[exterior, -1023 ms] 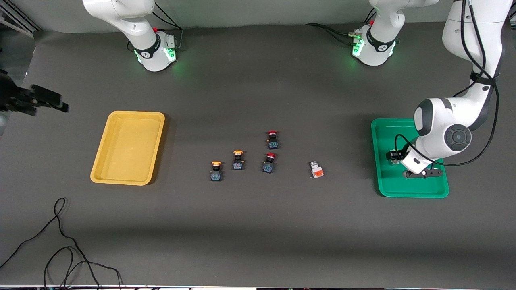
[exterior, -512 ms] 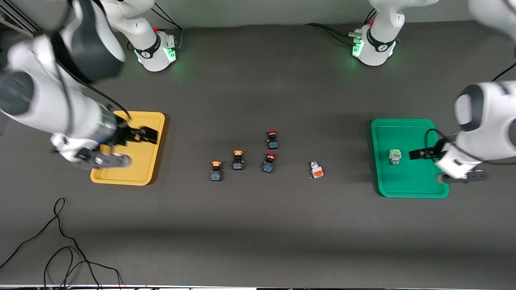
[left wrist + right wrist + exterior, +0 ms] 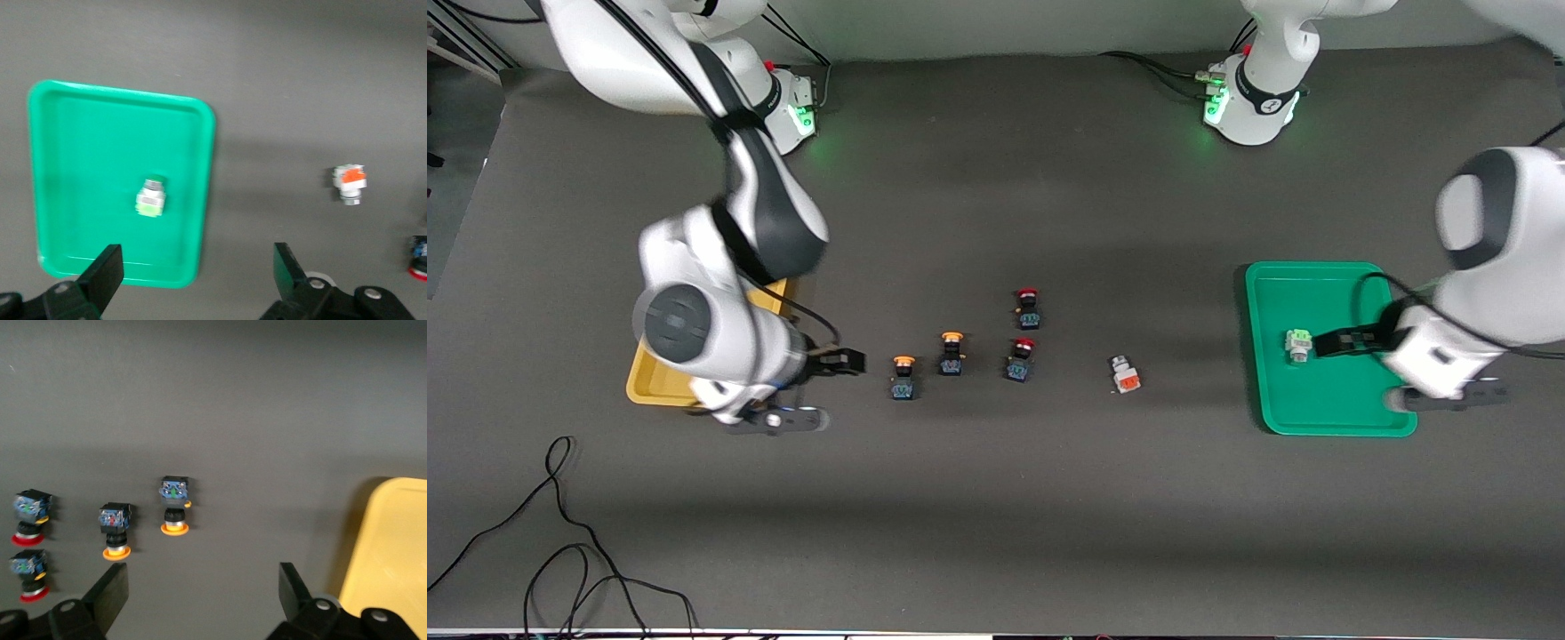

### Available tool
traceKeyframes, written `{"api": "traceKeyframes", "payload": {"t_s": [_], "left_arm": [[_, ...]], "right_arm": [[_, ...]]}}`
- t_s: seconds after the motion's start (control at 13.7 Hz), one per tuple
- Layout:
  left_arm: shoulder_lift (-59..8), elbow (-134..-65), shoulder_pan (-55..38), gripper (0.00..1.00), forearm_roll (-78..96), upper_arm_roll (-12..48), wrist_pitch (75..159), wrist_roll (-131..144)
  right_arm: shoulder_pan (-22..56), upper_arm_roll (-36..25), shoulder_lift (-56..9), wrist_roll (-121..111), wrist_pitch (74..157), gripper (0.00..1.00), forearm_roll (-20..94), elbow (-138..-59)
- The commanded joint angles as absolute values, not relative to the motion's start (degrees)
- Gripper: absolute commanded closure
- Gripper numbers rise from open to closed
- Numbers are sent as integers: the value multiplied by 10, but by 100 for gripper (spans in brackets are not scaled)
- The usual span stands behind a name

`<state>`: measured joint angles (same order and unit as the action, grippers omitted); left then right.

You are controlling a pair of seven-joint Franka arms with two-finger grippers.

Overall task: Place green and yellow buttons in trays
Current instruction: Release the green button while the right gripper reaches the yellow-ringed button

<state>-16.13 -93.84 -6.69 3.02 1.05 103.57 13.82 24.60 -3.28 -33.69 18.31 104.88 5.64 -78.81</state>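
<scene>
A white-grey button with a light green part (image 3: 1298, 345) (image 3: 151, 199) lies in the green tray (image 3: 1334, 427) (image 3: 87, 147) at the left arm's end of the table. My left gripper (image 3: 1356, 372) (image 3: 197, 257) hangs open and empty over that tray, apart from the button. Two yellow-capped buttons (image 3: 903, 377) (image 3: 951, 354) (image 3: 175, 503) (image 3: 115, 532) stand on the table mid-way. My right gripper (image 3: 838, 389) (image 3: 203, 577) is open and empty over bare table between them and the yellow tray (image 3: 654, 387) (image 3: 393, 547), which the right arm largely covers.
Two red-capped switches (image 3: 1029, 308) (image 3: 1021, 359) (image 3: 30, 517) stand beside the yellow-capped ones, toward the left arm's end. A white switch with an orange part (image 3: 1125, 374) (image 3: 349, 181) lies between them and the green tray. Black cables (image 3: 560, 533) trail near the front edge.
The left gripper opened, left the green button in the green tray and drew back from it. The right arm swung in over the yellow tray to beside the yellow-capped buttons.
</scene>
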Motion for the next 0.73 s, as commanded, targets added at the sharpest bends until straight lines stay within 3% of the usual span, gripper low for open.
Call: {"api": "traceKeyframes", "payload": {"t_s": [0.0, 0.29, 0.66], "left_arm": [[-178, -925, -144, 0, 33, 4, 1046, 233], [-196, -924, -234, 0, 33, 4, 1092, 347], [-238, -928, -255, 0, 33, 4, 1135, 362]], "right_arm": [[283, -40, -378, 241, 1103, 0, 58, -786], [291, -40, -388, 247, 1220, 0, 54, -858], [319, -43, -432, 265, 1316, 0, 48, -889]]}}
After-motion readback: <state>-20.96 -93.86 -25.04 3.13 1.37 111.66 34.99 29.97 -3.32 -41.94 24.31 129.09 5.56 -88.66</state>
